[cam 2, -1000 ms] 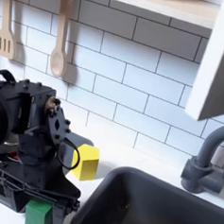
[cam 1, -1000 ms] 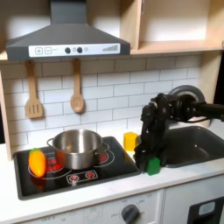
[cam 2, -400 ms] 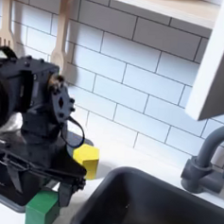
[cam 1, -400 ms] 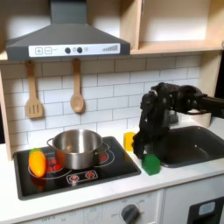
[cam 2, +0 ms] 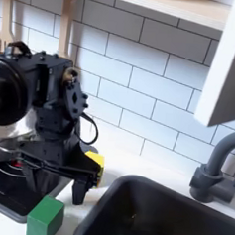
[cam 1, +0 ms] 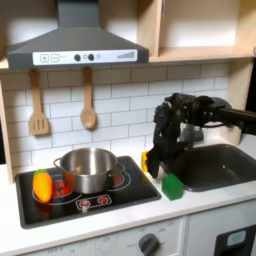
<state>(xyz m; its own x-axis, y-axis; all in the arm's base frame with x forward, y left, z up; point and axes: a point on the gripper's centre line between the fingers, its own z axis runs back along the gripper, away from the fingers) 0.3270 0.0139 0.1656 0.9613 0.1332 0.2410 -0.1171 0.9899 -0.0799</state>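
- Black robot gripper (cam 1: 157, 166) lowered over the white counter (cam 1: 200, 205), between the black toy stovetop (cam 1: 85, 197) and the dark sink basin (cam 1: 215, 165) in the first exterior view; fingertips just above the counter in the second exterior view (cam 2: 77, 189).
- Jaws fully open with nothing between them, as far as the second exterior view shows; holding nothing.
- Small green cube block (cam 1: 172, 186) resting on the counter just beside the gripper, toward the first exterior view's right and nearer the front edge; not touching the fingers. In the second exterior view, same block (cam 2: 45, 216) at the bottom edge, left of and below the fingertips, close to the stovetop corner.
- Small yellow block (cam 1: 147, 160) behind the gripper, near the tiled wall, largely hidden by the arm; part of it visible in the second exterior view.
- Round silver metal pot (cam 1: 87, 167) on the stovetop, well apart from the gripper.
- Orange and green toy vegetable (cam 1: 42, 185) lying on the stovetop's left part in the first exterior view.
- Two wooden utensils, a slotted spatula (cam 1: 38, 105) and a spoon (cam 1: 88, 100), hanging on the white brick wall under the grey range hood (cam 1: 72, 45).
- Dark grey faucet (cam 2: 217, 166) at the sink's far side, on the second exterior view's right.
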